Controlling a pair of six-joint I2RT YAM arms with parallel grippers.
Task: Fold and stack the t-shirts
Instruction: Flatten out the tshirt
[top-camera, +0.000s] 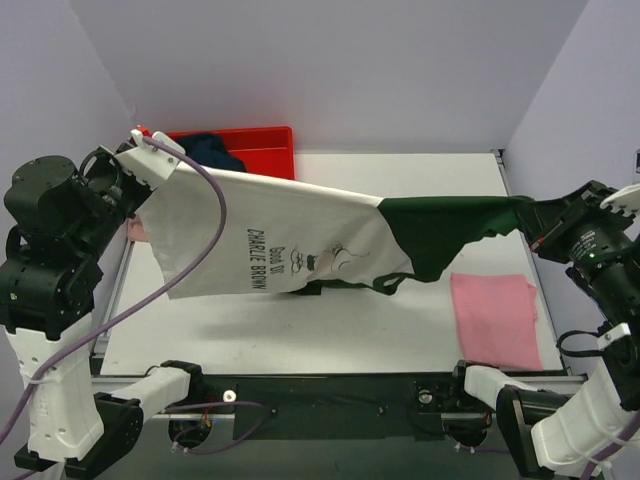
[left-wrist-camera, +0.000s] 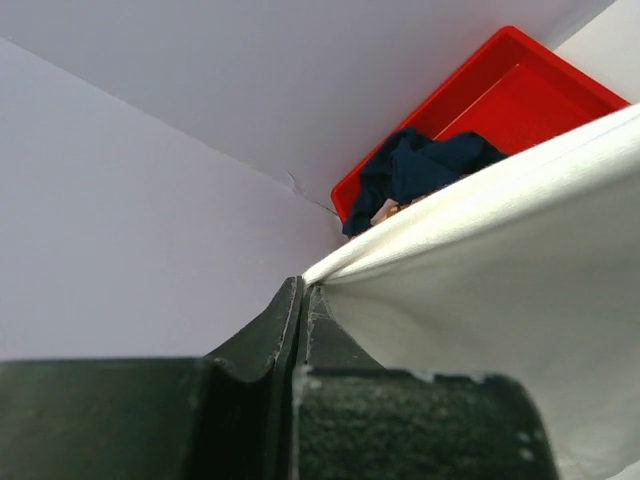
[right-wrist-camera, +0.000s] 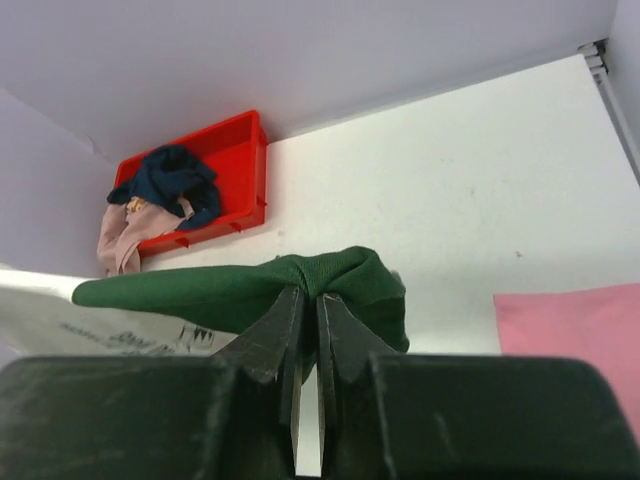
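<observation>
The white t-shirt (top-camera: 270, 235) with dark green sleeves and black cartoon print hangs stretched above the table between both arms. My left gripper (top-camera: 152, 158) is shut on its white edge (left-wrist-camera: 420, 225) at the left. My right gripper (top-camera: 528, 222) is shut on its bunched green sleeve (right-wrist-camera: 300, 285) at the right. A folded pink t-shirt (top-camera: 495, 318) lies flat at the near right and shows in the right wrist view (right-wrist-camera: 570, 340). A navy t-shirt (top-camera: 212, 150) and a dusty pink one (right-wrist-camera: 120, 240) lie crumpled in the red crate.
The red plastic crate (top-camera: 270, 140) stands at the back left against the wall and shows in both wrist views (left-wrist-camera: 520, 85) (right-wrist-camera: 235, 190). The white table (top-camera: 330, 320) has a raised rail along its right edge (top-camera: 515, 205).
</observation>
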